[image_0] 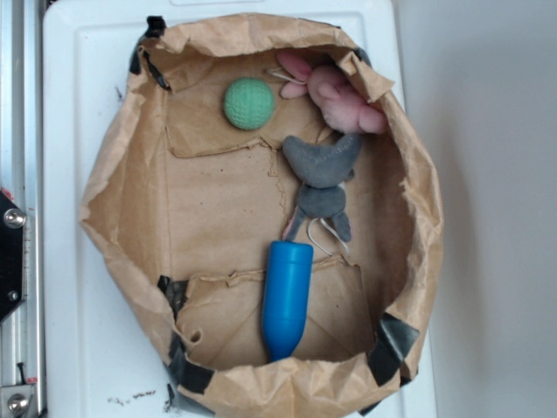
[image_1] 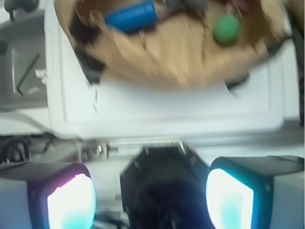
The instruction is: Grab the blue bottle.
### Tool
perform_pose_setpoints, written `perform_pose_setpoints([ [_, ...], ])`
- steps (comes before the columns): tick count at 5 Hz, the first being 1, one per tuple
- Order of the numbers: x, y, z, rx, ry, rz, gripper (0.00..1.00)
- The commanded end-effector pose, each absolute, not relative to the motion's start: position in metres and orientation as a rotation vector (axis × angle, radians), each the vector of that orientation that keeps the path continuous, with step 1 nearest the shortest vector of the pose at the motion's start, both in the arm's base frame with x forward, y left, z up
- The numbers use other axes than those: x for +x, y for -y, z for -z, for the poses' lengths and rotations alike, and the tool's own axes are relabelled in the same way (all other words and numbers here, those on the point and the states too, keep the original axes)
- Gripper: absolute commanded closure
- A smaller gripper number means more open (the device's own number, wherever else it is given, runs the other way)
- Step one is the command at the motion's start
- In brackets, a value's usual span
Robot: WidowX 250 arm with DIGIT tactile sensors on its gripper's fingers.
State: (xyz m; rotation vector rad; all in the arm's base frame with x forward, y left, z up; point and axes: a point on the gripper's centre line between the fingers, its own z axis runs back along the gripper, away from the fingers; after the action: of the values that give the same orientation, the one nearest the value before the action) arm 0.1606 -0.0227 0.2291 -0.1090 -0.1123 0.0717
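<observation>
The blue bottle (image_0: pixel 286 300) lies on the floor of a brown paper bag (image_0: pixel 130 174), near its front edge, flat end toward the grey plush toy (image_0: pixel 324 174). The wrist view shows the same blue bottle (image_1: pixel 131 17) at the top left, far from my gripper (image_1: pixel 150 200). My gripper is open, its two glowing pads (image_1: pixel 71 202) wide apart with nothing between them. It does not appear in the exterior view.
A green knitted ball (image_0: pixel 249 104) and a pink plush toy (image_0: pixel 335 94) sit at the bag's back. The bag rests on a white tray (image_0: pixel 70 104). A metal rail (image_0: pixel 22 131) runs along the left. The wrist view is blurred.
</observation>
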Motion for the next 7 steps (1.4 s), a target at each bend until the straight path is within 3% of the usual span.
perform_pose_setpoints([
  [1,0.205,0.023,-0.231,-0.092,0.316,-0.373,0.00],
  [2,0.237,0.007,-0.211,0.027,0.276,-0.609,0.00],
  [7,0.237,0.007,-0.211,0.027,0.276,-0.609,0.00],
])
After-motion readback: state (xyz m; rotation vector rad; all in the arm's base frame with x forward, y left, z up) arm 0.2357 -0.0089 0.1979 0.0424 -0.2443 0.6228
